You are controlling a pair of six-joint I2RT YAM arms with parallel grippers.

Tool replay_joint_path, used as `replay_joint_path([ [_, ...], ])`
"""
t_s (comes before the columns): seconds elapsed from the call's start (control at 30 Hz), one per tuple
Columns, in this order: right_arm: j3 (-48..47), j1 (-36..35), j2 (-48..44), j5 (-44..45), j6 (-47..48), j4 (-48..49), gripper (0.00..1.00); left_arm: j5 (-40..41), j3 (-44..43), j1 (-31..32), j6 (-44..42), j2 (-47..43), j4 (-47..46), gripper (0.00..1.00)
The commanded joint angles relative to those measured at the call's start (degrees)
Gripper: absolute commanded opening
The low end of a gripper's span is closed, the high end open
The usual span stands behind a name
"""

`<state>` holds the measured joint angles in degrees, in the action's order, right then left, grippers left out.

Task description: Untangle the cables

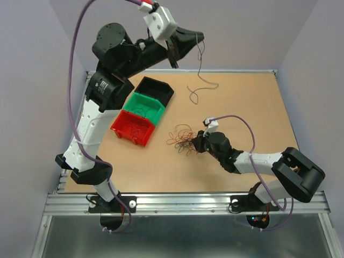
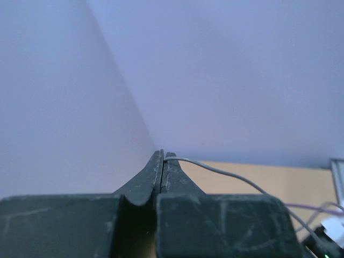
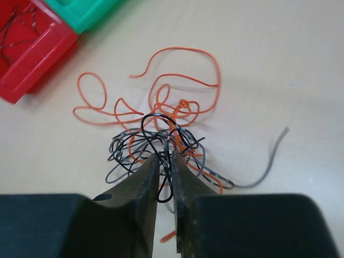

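You are partway through this, by my reading. Your left fingers are pressed together on a single grey wire. They hold it high above the bench, and the wire hangs down with its lower end curled in the air, well apart from the bunch, so that one looks freed. The red bin holds a few thin dark wires and the green bin seems to hold one or two, so I take some sorting as done. The black bin is too dark inside for you to judge. What is left is the cables, a knot of orange loops over black and grey ones, lying on the bench just beside the red bin. Your right fingers are low at the near edge of the knot, a narrow gap apart, with one black loop running up between them. They do not look clamped on it, though the wire is so fine that you cannot be sure of contact. A grey strand trails out to one side of the knot, and you cannot tell whether it is caught in it. The left wrist view shows mostly wall and a strip of bench, and a scrap of orange is cut off beneath the right fingers.
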<state>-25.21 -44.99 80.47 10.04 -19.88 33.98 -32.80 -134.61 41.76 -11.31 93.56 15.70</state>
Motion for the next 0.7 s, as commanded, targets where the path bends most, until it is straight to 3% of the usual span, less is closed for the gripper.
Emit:
replay_joint_path([
  [0.0,3.3,0.3,-3.9,13.8,-7.3,2.8,0.17,15.4,-10.3,-0.4,3.4,1.0,3.0,0.0],
  [0.1,5.7,0.6,-8.1,22.5,-13.5,-1.7,0.16,20.8,0.8,-0.4,2.2,-3.9,-4.5,0.0],
  [0.17,7.5,0.6,-12.9,27.1,-15.9,-3.9,0.26,22.2,5.1,-0.4,0.0,-5.2,-6.3,0.0],
  [0.3,8.4,0.7,-22.4,28.9,-16.2,-9.1,0.34,26.6,8.3,-2.0,-3.7,-1.9,-4.2,0.0],
  [0.4,8.5,0.8,-28.9,29.5,-15.6,-13.0,0.44,23.7,13.5,-6.1,-7.3,0.2,-4.7,0.0],
  [0.57,8.7,0.8,-35.8,28.7,-13.1,-17.3,0.74,18.5,22.2,-14.0,-9.7,4.3,-9.8,0.0],
  [0.67,9.1,0.8,-38.6,28.1,-12.4,-18.3,0.77,15.4,24.1,-18.9,-10.5,7.3,-10.2,0.0],
])
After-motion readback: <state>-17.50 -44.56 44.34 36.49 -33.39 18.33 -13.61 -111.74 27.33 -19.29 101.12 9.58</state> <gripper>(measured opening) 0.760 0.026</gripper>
